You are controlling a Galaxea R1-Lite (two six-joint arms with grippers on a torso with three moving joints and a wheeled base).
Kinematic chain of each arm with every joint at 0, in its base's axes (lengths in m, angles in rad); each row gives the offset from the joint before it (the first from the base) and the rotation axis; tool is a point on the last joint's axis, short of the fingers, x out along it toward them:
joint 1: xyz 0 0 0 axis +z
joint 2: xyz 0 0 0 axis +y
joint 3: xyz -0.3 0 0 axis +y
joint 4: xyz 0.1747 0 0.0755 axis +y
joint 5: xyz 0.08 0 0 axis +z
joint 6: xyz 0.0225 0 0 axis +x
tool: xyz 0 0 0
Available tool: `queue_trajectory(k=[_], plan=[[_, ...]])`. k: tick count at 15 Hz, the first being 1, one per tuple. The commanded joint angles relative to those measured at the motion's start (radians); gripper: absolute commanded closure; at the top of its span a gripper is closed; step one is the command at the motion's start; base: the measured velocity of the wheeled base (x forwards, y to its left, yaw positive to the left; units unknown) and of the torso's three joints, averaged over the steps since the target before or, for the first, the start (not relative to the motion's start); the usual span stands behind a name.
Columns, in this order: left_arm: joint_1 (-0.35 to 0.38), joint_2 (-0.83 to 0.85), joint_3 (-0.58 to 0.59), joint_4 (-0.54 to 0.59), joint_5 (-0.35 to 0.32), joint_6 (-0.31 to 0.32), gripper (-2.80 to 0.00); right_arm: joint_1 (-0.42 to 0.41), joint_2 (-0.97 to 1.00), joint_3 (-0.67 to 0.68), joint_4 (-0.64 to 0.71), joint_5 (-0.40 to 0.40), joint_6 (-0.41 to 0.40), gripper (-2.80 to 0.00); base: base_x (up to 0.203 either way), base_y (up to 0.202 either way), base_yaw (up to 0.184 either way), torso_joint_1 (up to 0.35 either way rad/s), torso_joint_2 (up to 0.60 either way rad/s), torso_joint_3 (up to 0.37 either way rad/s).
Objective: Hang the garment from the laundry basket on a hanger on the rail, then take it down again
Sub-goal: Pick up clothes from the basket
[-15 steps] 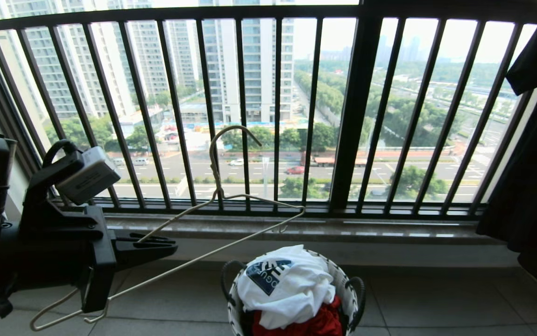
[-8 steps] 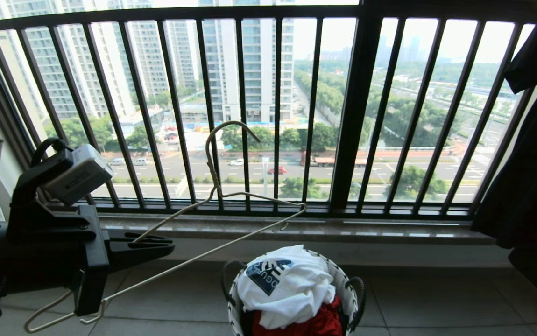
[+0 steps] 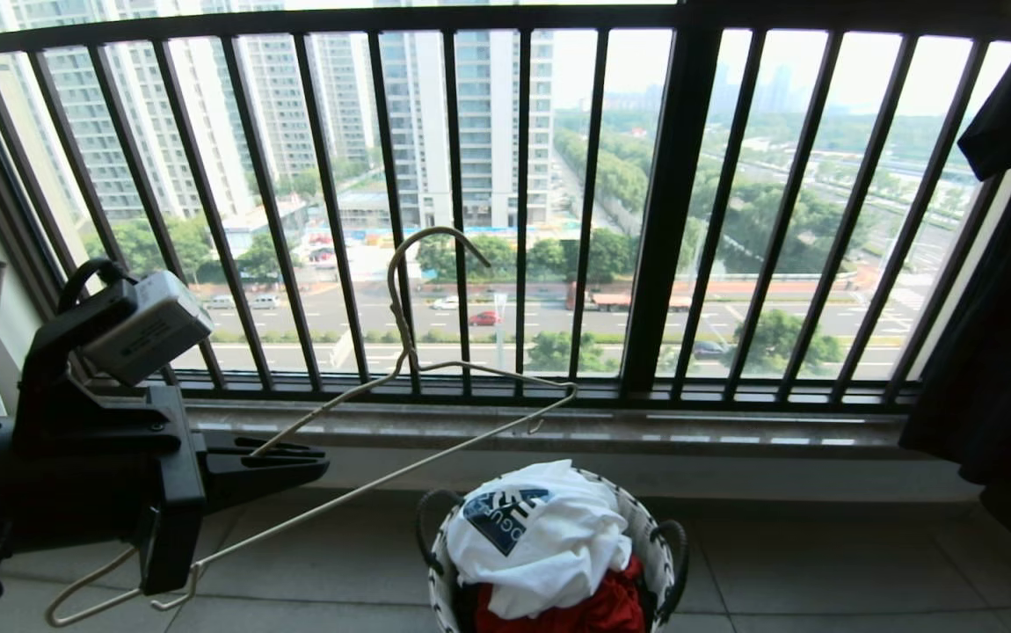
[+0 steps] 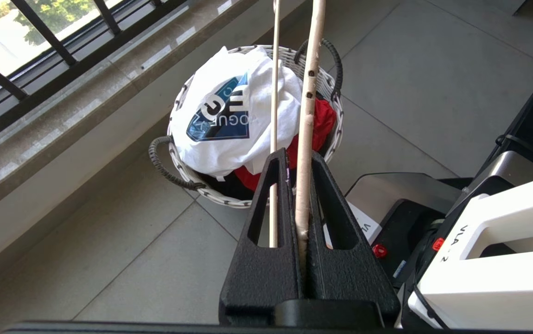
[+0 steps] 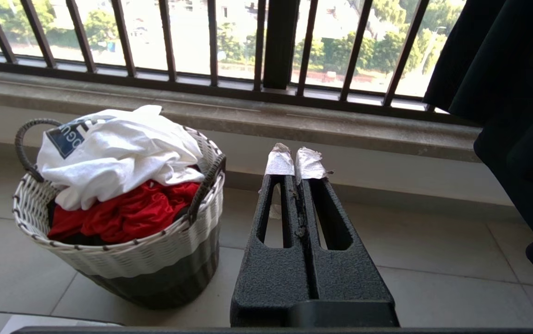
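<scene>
the left end effector (image 3: 294, 457) was seen clenched on one sloping arm of the hanger (image 3: 400, 352), with the wire held out tilted in front of the window railing (image 3: 672, 220) and its hook uppermost. the right end effector (image 5: 294, 162) was pressed shut on nothing, low beside the laundry basket (image 5: 123, 260). the garment (image 3: 549, 536) was heaped at the top of that basket on the tiled floor (image 3: 822, 571), over a red cloth (image 3: 602, 607), print side partly showing. the shirt was judged light, limp and apt to drape and snag, so a pinch at the neckband or a shoulder fold would be preferred to a grab in the middle, where the red cloth might be lifted along with it. the hanger was judged thin, springy and slippery in a narrow grip, likely to swivel if loaded at its far end. free room lay above the basket and to its right; the sill (image 3: 558, 431) ran close behind, a black shirt (image 3: 998, 308) hung at the right edge, and the basket's handles stood proud. the rail was not in view.
</scene>
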Motion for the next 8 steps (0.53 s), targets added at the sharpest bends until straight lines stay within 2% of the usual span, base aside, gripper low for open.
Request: queue_trajectory(k=[1,8], plan=[[0.000,-0.001,0.000,0.001,-0.002,0.001,0.00,0.000,0.001,0.000,0.000,0.001,-0.001,0.00,0.000,0.000,0.000,-0.005,0.00,-0.154],[0.000,-0.025,0.000,0.001,-0.002,0.004,0.00,0.000,0.001,0.000,0.000,0.001,-0.001,0.00,0.000,0.000,0.000,0.001,0.01,-0.192]])
